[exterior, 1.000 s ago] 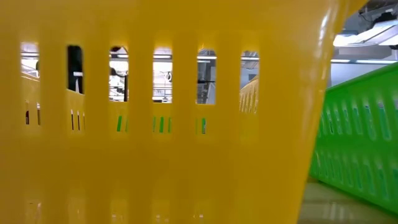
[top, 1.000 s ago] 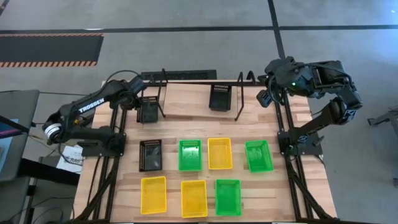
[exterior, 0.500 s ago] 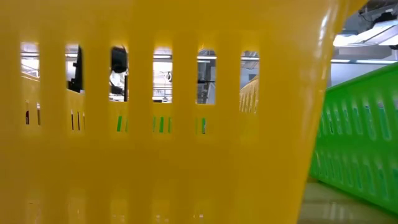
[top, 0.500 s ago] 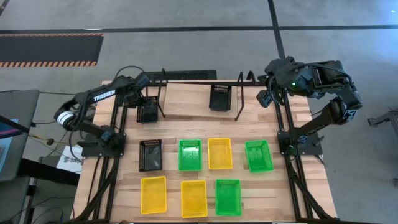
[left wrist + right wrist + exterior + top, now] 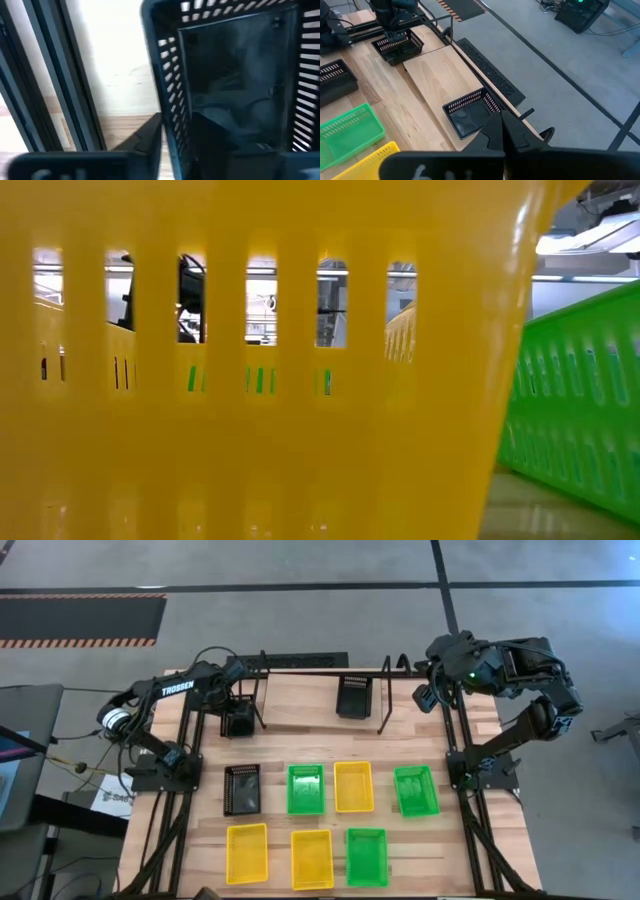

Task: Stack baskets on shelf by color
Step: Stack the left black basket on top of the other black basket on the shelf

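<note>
The left arm works at a black basket by the shelf while the other baskets wait

From above, the left gripper (image 5: pixel 238 708) sits over a black basket (image 5: pixel 238 720) at the far left of the table (image 5: pixel 300 725), by the shelf (image 5: pixel 262 690); a second black basket (image 5: pixel 353 696) sits at the far middle, a third black one (image 5: pixel 242 788) is left of the green (image 5: pixel 306 788) and yellow (image 5: pixel 353 786) baskets, more fill the near edge, and the arm reads TROSSEN. Down low, a yellow basket wall (image 5: pixel 250 430) fills the view. At the left wrist, one finger (image 5: pixel 150 137) is outside the black basket's wall (image 5: pixel 170 95), but I cannot tell if it pinches. At the right wrist, the right gripper (image 5: pixel 507 132) has fingers pressed together, holding nothing. The baskets look light, stiff and a bit slippery; the thin wall looks best to pinch
</note>
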`<state>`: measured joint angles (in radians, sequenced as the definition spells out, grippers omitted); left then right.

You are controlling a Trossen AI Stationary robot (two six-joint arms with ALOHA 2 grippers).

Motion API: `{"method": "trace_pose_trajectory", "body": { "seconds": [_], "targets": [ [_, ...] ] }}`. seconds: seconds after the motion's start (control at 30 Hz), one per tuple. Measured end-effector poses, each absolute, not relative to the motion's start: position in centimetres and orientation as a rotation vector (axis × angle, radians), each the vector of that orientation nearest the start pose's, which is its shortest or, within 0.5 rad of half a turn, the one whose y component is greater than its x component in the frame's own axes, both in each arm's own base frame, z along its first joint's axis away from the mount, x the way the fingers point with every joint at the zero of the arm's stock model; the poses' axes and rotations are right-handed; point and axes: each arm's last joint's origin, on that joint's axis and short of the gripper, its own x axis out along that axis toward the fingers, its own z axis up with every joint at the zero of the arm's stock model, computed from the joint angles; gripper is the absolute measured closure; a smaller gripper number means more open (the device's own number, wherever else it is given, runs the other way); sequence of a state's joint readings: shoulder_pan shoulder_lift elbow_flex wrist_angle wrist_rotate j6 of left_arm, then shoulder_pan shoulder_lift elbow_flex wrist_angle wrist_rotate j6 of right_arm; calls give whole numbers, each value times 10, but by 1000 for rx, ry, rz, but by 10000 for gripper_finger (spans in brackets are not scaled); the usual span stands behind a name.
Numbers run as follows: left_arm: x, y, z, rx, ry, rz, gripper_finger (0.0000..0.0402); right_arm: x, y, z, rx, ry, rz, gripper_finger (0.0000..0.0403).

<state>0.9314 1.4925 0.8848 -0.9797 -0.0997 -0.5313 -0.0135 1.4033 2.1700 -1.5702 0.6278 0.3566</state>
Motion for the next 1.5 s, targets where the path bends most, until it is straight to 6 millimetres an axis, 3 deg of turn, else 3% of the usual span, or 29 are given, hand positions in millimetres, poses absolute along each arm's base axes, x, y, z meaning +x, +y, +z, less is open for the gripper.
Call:
{"method": "trace_pose_trajectory", "body": {
  "seconds": [0.1, 0.23, 0.4, 0.53, 0.7, 0.93, 1.1, 1.23, 1.5],
  "targets": [
    [136, 189, 180, -1050, 1305, 1191, 384, 174, -19, 511, 66, 662, -728, 402],
    [130, 186, 181, -1082, 1354, 1159, 397, 174, -19, 511, 63, 664, -727, 402],
    [116, 173, 197, -1057, 1429, 1195, 400, 174, -19, 511, 57, 666, -724, 402],
    [104, 162, 227, -1008, 1347, 1263, 401, 174, -19, 511, 57, 666, -724, 402],
    [91, 142, 274, -972, 1075, 1310, 401, 175, -19, 511, 64, 666, -727, 402],
    [68, 106, 341, -892, 687, 1266, 401, 179, -19, 510, 81, 665, -735, 402],
    [52, 82, 373, -846, 500, 1231, 401, 178, -19, 510, 111, 652, -746, 402],
    [45, 70, 382, -842, 454, 1191, 401, 179, -19, 510, 133, 644, -754, 402],
    [43, 65, 380, -840, 494, 1162, 401, 180, -19, 511, 141, 630, -754, 402]
  ]
}}
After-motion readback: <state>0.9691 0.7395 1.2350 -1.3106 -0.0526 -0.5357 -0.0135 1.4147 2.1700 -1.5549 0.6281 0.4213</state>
